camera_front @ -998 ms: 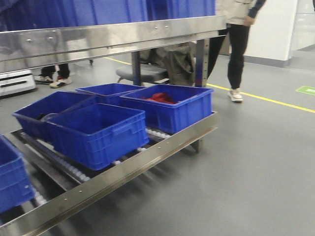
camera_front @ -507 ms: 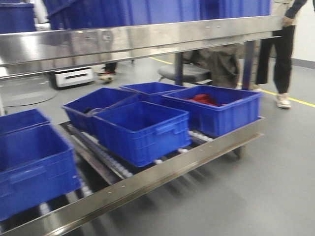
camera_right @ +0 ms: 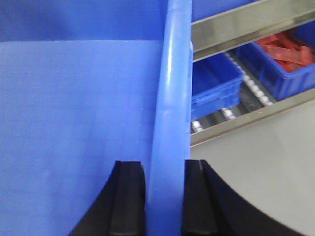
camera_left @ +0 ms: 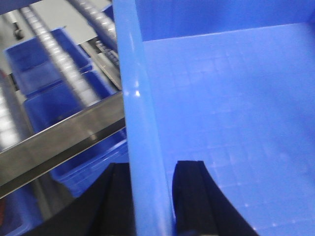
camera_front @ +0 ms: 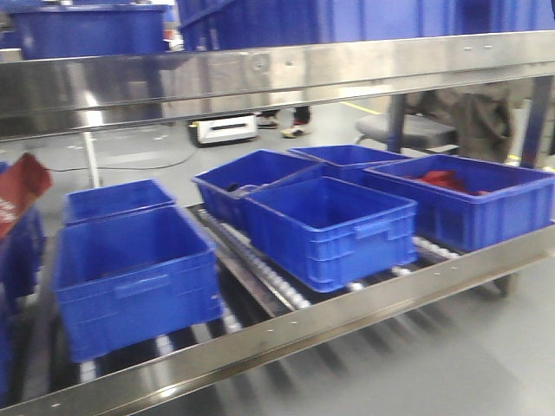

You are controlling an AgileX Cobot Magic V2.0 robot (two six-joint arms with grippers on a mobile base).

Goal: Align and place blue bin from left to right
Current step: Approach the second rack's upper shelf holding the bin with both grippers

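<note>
Clamping blue bin (camera_left: 226,123) rim: left fingers (camera_left: 194,196), right fingers (camera_right: 127,196) | front view: racked bins (camera_front: 329,230)

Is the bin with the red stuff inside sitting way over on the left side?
No, the blue bin holding red stuff sits at the far right of the roller rack.
</note>
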